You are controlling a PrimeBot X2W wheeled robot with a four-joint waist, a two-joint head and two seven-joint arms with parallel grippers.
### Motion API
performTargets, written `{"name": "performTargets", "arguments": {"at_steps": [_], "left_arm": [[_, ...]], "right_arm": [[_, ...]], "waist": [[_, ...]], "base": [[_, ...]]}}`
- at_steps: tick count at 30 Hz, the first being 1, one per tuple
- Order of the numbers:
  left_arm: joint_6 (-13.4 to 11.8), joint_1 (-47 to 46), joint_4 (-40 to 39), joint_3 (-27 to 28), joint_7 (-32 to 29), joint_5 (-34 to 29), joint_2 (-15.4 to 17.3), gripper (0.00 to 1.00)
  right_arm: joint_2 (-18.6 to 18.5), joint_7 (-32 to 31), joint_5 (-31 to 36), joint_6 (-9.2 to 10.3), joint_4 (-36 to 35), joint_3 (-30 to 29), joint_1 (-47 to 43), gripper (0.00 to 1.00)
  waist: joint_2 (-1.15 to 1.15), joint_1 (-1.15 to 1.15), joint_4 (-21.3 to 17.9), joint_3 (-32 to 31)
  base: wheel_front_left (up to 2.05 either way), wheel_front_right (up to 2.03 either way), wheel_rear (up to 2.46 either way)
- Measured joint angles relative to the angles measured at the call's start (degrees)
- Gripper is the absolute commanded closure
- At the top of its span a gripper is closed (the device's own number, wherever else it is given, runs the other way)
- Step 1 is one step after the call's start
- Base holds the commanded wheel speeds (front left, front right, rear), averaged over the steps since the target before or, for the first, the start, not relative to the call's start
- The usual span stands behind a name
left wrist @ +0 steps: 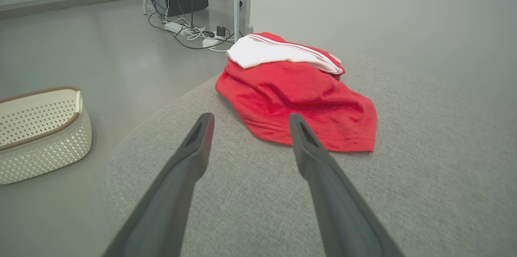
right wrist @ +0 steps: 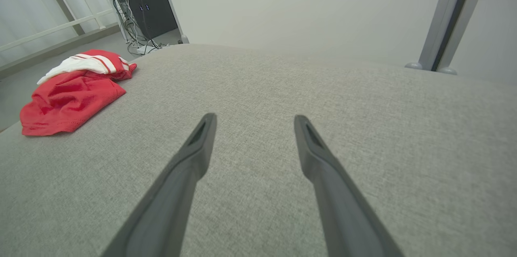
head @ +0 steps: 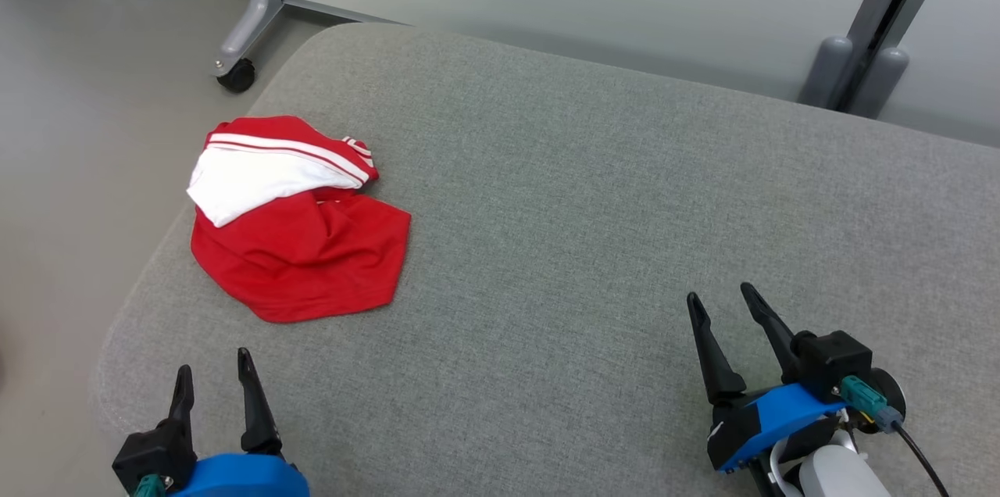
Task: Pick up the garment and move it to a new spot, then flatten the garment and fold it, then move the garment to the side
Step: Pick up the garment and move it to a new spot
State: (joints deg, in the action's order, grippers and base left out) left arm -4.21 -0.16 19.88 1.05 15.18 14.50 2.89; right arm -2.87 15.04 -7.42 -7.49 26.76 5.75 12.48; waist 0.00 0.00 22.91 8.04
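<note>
A red garment (head: 301, 247) with a white panel and red-white stripes lies crumpled in a heap near the left edge of the grey padded table (head: 586, 192). My left gripper (head: 215, 368) stands open at the lower left, a short way in front of the garment, nothing between its fingers. In the left wrist view the garment (left wrist: 299, 95) lies just beyond the open left gripper (left wrist: 250, 121). My right gripper (head: 717, 298) is open at the lower right, far from the cloth. In the right wrist view the garment (right wrist: 70, 95) sits far left of the right gripper (right wrist: 254, 121).
A white perforated basket (left wrist: 40, 131) stands on the floor left of the table. A wheeled grey frame leg (head: 238, 51) and cables (left wrist: 190, 32) lie beyond the table's far left corner. A grey post (head: 867, 67) rises behind the far right edge.
</note>
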Motion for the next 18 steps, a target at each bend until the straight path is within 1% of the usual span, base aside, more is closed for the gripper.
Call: {"name": "performTargets", "arguments": {"at_steps": [4,6,10,13,18], "left_arm": [[0.42,-2.73,0.91,0.69,-0.04,1.27,0.00,0.00],[1.33,-4.78,1.65,1.87,-0.04,1.19,0.04,0.00],[2.25,-9.95,3.12,4.87,-0.04,-0.90,0.08,0.00],[3.68,-14.36,6.67,7.19,-0.04,-1.36,1.22,0.00],[4.77,-22.83,13.65,8.29,-0.04,-1.80,3.91,0.00]], "right_arm": [[0.00,0.00,1.33,-0.01,-0.55,-0.15,0.07,0.00],[-0.02,0.00,1.37,-0.01,-0.94,0.08,0.40,0.00],[-0.93,0.00,1.40,-0.01,-2.31,1.29,2.75,0.00],[-1.67,0.00,1.18,-0.01,-3.98,1.72,4.35,0.00],[-3.02,-0.01,0.19,0.00,-7.17,1.76,6.00,0.00]], "waist": [[0.00,0.00,-0.41,1.87],[0.00,0.00,-1.11,3.30],[0.00,0.00,-2.87,6.86],[0.00,0.01,-4.23,9.63],[0.00,0.01,-6.19,14.19]], "base": [[0.00,0.00,0.00],[0.00,0.00,0.00],[0.00,0.00,0.00],[0.00,0.00,0.00],[0.00,0.00,0.00]]}}
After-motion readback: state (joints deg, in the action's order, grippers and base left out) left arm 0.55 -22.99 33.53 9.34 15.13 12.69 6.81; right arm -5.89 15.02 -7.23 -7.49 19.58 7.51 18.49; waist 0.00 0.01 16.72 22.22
